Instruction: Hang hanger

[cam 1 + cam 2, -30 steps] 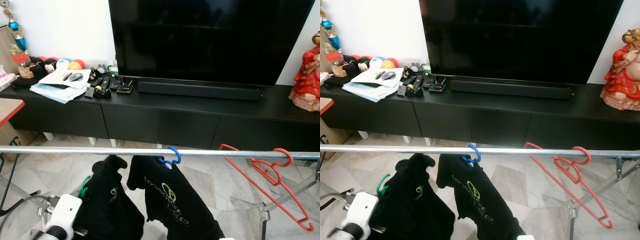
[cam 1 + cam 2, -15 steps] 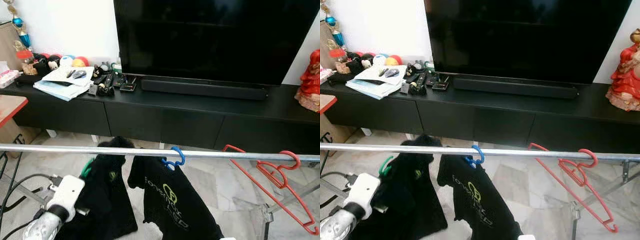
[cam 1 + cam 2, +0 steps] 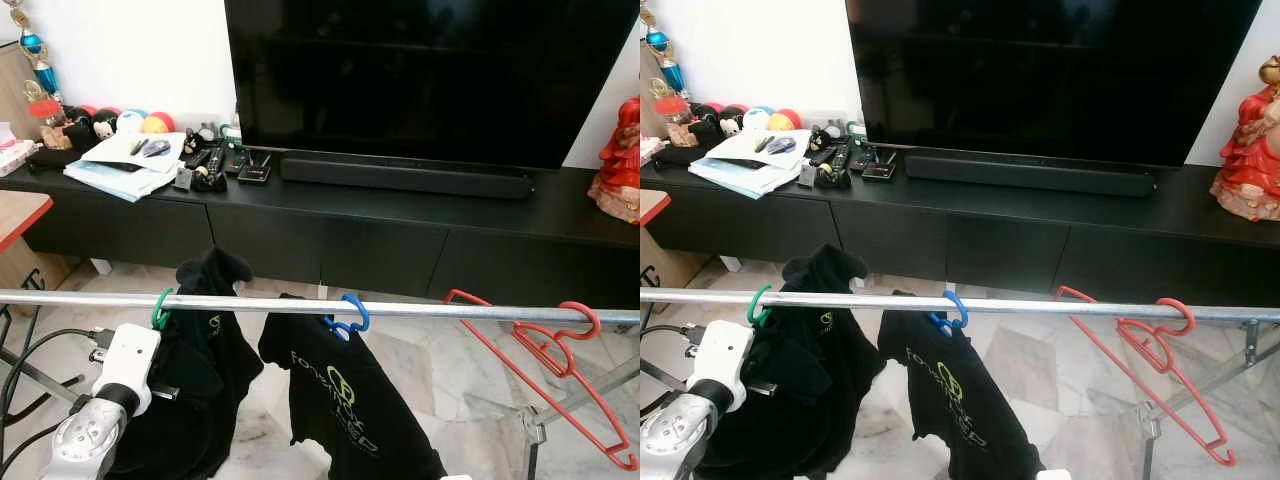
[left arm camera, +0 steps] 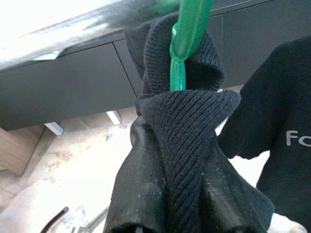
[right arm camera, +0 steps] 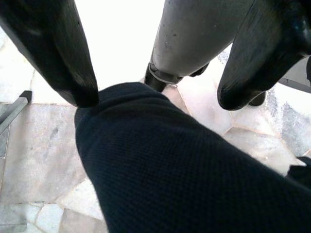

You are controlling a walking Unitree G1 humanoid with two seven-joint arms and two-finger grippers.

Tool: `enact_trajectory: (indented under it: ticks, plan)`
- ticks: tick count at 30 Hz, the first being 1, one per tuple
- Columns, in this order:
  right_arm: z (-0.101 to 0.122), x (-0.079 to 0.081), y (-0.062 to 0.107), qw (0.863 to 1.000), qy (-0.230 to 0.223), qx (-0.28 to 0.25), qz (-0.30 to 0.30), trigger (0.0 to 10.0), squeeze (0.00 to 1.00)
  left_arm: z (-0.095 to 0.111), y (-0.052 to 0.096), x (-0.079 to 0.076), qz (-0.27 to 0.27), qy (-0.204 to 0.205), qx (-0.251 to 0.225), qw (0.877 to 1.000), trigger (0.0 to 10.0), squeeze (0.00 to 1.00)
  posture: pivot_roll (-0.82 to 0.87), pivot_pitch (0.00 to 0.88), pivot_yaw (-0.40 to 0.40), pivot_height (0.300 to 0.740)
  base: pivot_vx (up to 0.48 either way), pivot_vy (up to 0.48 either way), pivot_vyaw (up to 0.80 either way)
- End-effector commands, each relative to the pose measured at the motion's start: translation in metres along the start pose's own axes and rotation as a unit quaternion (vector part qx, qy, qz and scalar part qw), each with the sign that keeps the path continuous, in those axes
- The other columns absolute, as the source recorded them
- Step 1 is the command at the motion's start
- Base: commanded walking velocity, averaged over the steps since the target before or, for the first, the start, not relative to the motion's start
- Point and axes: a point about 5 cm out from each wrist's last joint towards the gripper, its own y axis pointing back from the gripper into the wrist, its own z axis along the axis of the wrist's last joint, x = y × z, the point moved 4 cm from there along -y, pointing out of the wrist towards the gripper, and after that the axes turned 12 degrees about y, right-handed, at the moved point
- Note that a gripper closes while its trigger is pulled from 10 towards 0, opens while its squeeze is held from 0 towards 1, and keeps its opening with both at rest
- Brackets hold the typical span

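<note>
A green hanger (image 3: 160, 308) carrying a black shirt (image 3: 205, 345) has its hook over the silver rail (image 3: 450, 312) at the left. My left gripper (image 4: 177, 165) is shut on the shirt's ribbed collar around the hanger's neck (image 4: 179, 73), just under the rail. The left arm's white wrist (image 3: 126, 362) rises from the lower left. My right gripper (image 5: 158, 97) is open low down, its fingers (image 5: 68, 58) spread above black cloth (image 5: 184, 179) and a grey tube.
A blue hanger (image 3: 350, 315) with a black printed T-shirt (image 3: 345, 395) hangs mid-rail. A bare red hanger hangs at the right. Behind stand a black TV cabinet (image 3: 330, 240), a television (image 3: 420, 80), clutter (image 3: 140, 160) and a red figurine (image 3: 618, 160).
My left arm has lifted the green hanger and its shirt, and the hook now sits over the rail. The camera has shifted slightly.
</note>
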Motion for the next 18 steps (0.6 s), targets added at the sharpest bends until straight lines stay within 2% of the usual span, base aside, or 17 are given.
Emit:
enact_trajectory:
  ticks: [1,9,12,18]
  plan:
    - [0.000,0.000,0.000,1.000,0.003,0.000,0.000,10.0,0.00,0.003,-0.006,0.003,0.013,0.008,0.004,1.000,10.0,0.00,-0.03,0.016,0.001,0.740,0.000,0.000,0.00]
    - [-0.002,0.001,0.000,1.000,0.005,0.002,0.000,10.0,0.00,-0.005,-0.011,0.000,0.015,0.019,0.036,0.999,10.0,0.00,-0.03,0.014,0.002,0.740,0.000,0.000,0.00]
    - [-0.003,0.002,0.000,1.000,0.004,0.004,0.001,10.0,0.00,-0.013,-0.010,-0.005,0.010,0.026,0.059,0.998,10.0,0.00,-0.03,0.019,0.004,0.740,0.000,0.000,0.00]
    - [-0.003,0.002,0.000,1.000,0.003,0.005,0.001,10.0,0.00,-0.016,-0.009,-0.010,0.006,0.031,0.064,0.997,10.0,0.00,-0.03,0.024,0.003,0.740,0.000,0.000,0.00]
